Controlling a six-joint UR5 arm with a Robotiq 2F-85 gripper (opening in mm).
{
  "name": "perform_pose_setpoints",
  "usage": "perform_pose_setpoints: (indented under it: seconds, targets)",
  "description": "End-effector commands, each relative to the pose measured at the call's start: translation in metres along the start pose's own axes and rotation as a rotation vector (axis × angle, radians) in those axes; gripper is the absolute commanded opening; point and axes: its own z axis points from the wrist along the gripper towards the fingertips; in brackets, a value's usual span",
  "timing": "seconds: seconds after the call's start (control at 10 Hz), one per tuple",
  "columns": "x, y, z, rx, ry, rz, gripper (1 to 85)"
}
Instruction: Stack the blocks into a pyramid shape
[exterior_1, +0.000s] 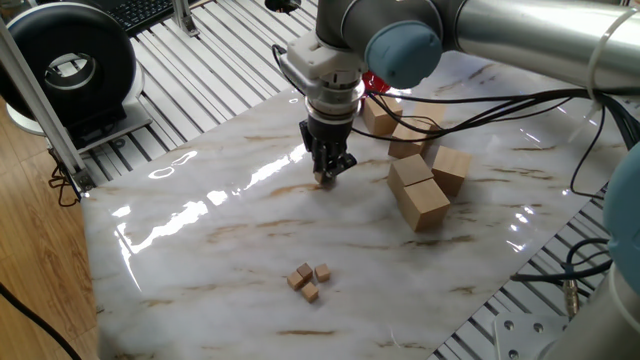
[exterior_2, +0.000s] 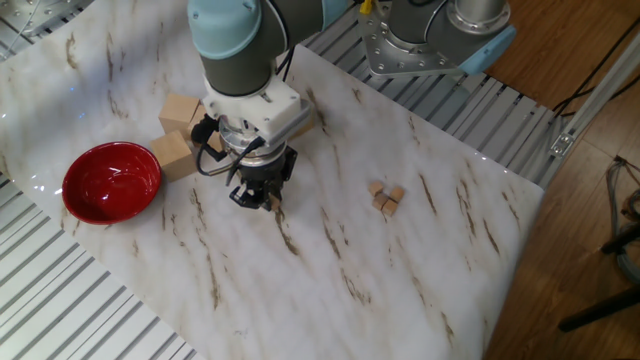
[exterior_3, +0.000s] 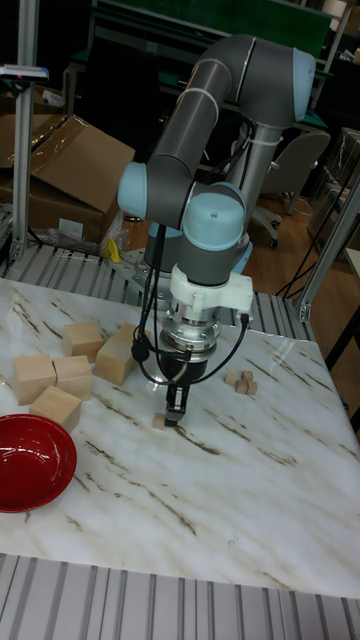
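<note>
- Four tiny cubes (exterior_1: 309, 279) lay bunched on the counter (exterior_1: 210, 230), well apart from the pincer (exterior_1: 326, 176), toward the near edge in one fixed view; none stacked yet, so no pyramid begun.
- Fifth tiny cube (exterior_3: 158, 423) sat on the marble right at the pincer tips in the tall fixed view, just beside one finger; touching or merely adjacent, could not tell.
- Pincer pointed straight down, tips at or just above the counter; jaws looked narrow, near closed, but whether clamped on the cube or only beside it could not be told.
- Judged step: fetching the stray fifth cube to join the other four.
- Next move called for: a sure grip on that cube, a lift clear of the surface, then carriage across to the cluster without knocking it.
- Large pale blocks (exterior_1: 418, 182) stood just beyond the pincer, red bowl (exterior_2: 112, 181) off to its side; neither part of the job, both to be avoided.
</note>
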Motion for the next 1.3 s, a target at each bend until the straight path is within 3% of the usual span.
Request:
perform_pose_setpoints:
  seconds: [0.0,0.2,0.3,1.2]
  targets:
    - [-0.002,-0.002,-0.002,0.008,-0.011,0.037,1.0]
    - [-0.011,-0.010,-0.004,0.041,-0.041,0.062,1.0]
    - [-0.023,-0.006,-0.006,0.026,-0.090,0.088,1.0]
    - [-0.016,-0.004,-0.009,0.030,-0.070,0.082,1.0]
